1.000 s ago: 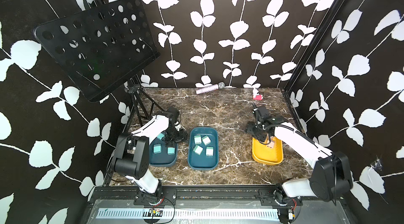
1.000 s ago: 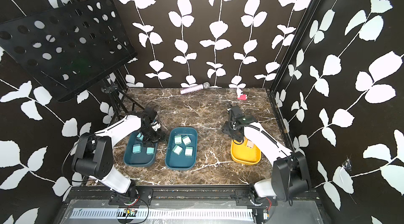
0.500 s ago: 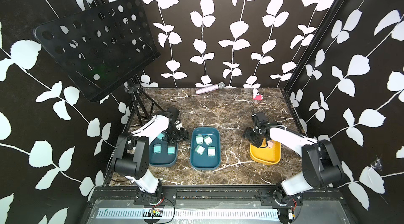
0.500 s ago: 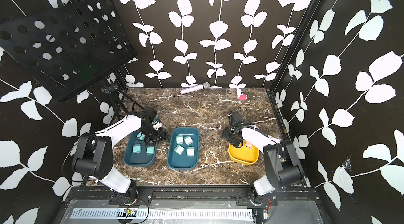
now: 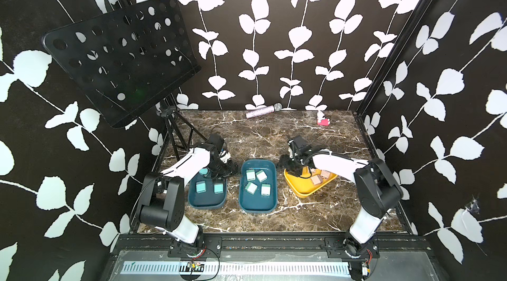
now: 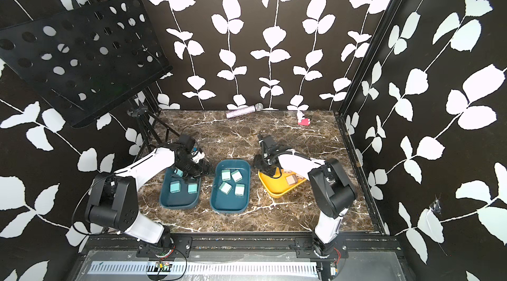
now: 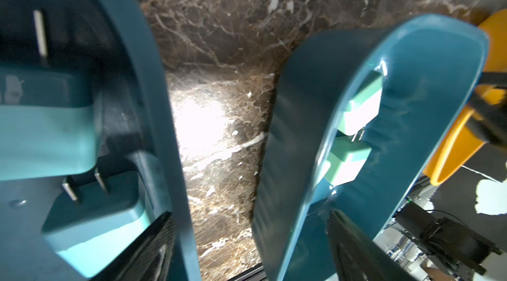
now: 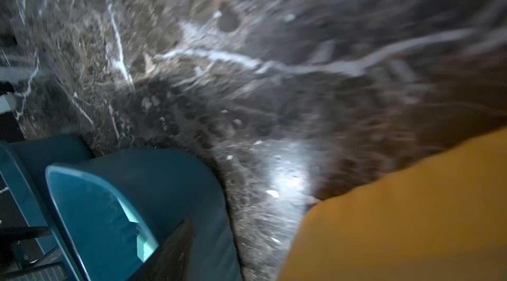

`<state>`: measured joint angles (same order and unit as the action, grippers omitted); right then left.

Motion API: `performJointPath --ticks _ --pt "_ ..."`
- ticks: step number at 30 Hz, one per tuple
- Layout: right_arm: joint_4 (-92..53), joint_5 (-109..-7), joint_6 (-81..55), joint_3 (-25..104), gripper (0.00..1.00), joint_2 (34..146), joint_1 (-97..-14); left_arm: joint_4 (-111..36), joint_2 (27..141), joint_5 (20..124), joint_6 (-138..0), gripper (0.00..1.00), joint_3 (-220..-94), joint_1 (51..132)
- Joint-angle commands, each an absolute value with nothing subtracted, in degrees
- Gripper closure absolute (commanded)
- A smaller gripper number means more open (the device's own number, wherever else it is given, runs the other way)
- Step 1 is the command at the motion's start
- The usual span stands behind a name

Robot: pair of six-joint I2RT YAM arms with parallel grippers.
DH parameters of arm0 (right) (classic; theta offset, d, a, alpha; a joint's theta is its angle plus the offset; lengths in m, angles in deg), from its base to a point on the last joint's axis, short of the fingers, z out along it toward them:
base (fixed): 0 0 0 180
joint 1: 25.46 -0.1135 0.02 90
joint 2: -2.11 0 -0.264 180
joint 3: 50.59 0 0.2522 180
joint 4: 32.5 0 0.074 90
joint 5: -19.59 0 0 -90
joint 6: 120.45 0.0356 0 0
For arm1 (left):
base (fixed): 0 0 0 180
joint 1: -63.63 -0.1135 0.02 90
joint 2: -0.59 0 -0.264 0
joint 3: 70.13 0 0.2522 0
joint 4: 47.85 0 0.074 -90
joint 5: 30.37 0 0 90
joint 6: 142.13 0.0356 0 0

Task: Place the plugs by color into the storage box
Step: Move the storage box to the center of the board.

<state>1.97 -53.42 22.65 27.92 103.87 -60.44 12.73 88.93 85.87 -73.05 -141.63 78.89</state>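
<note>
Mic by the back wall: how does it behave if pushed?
Likely rolls: the mic is a cylinder lying on its side on the smooth table. Its wider head would probably curve the roll. Looks rigid.

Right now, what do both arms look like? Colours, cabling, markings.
Both alike: the left arm and right arm have white link shells and bulky black cylindrical joints. The left end effector and right end effector are black. A thin black cable loops beside the left shoulder. No markings legible.
</note>
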Motion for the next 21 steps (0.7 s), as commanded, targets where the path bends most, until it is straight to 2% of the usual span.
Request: performJointPath --ticks 1,7,15,21 --pt "0.0 -52.5 24.5 30.6 0.33 105.8 -63.6 10.9 86.9 88.2 -74.2 0.13 -140.8 79.0" --pt "-0.7 -52.9 25.8 30.2 0.33 106.2 -65.4 9.9 86.7 88.4 -75.3 0.12 -140.6 80.6" --pt "1.0 -54.5 25.2 29.9 0.33 104.2 -65.2 6.2 88.5 88.1 -79.8 0.12 -140.9 88.1" --pt "-5.6 -53.9 30.9 30.2 0.33 105.9 -64.6 5.1 92.3 87.5 -80.2 0.12 -144.9 89.3"
